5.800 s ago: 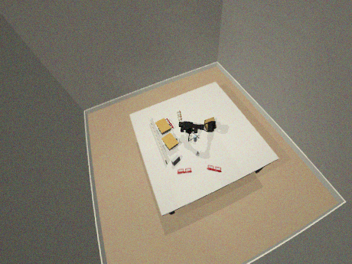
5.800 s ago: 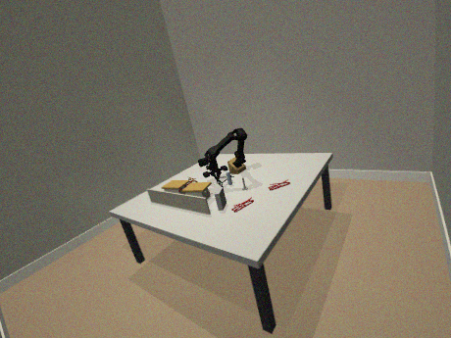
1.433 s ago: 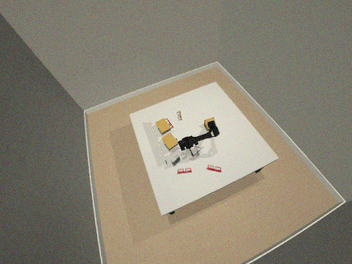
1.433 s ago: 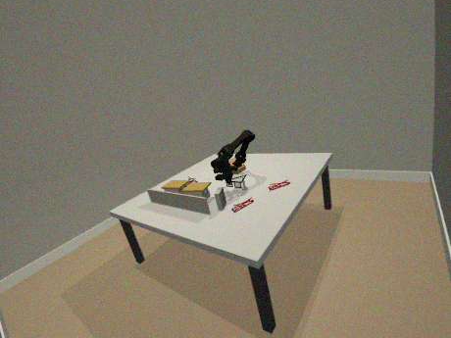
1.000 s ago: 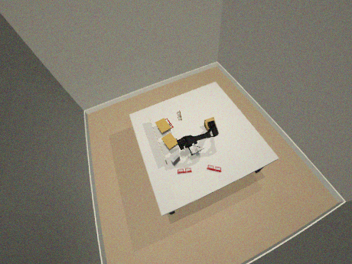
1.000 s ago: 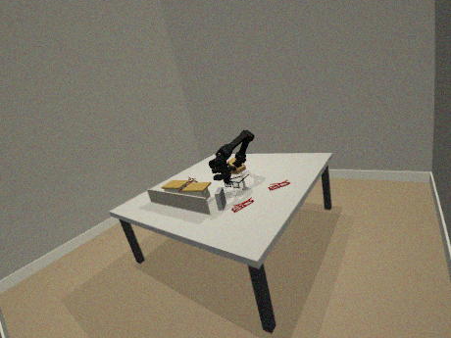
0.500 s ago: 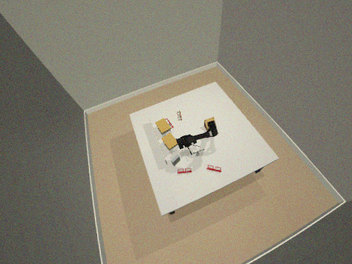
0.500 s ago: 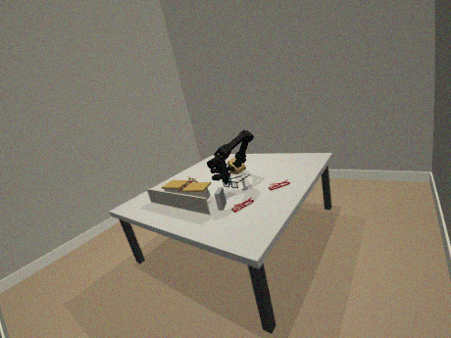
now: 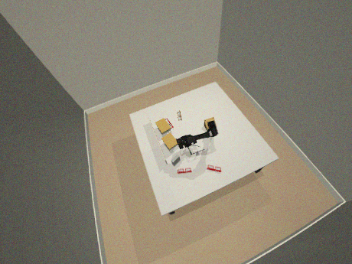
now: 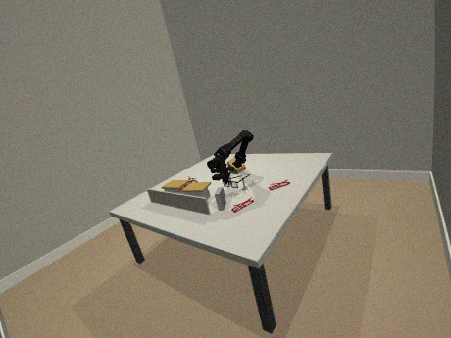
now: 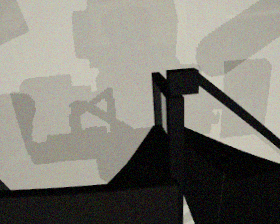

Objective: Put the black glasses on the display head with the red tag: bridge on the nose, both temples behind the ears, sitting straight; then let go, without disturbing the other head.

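Clearly, the black glasses (image 11: 181, 128) are clamped in the jaws, which are clenched on the frame; in the wrist view a dark frame corner and a thin temple are seen rising just ahead of the dark gripper (image 11: 94, 216) body, above the white counter (image 9: 237, 135). From the top view the gripper (image 9: 185, 141) is seen held just right of the nearer of two yellow-topped blocks (image 9: 169, 141), with the glasses beneath it, lifted off the counter.

One arm (image 10: 234, 146) is counted, and two yellow-topped blocks behind a grey panel (image 10: 178, 200). Two red pairs of glasses (image 9: 184, 171) lie at the near side of the counter, well apart from the jaws. One small dark pair (image 9: 178, 115) lies at the far side.

The grey panel's face is shown only in the exterior view; the dark far pair is shown only in the top view. Which block carries the red tag cannot be told with certainty.
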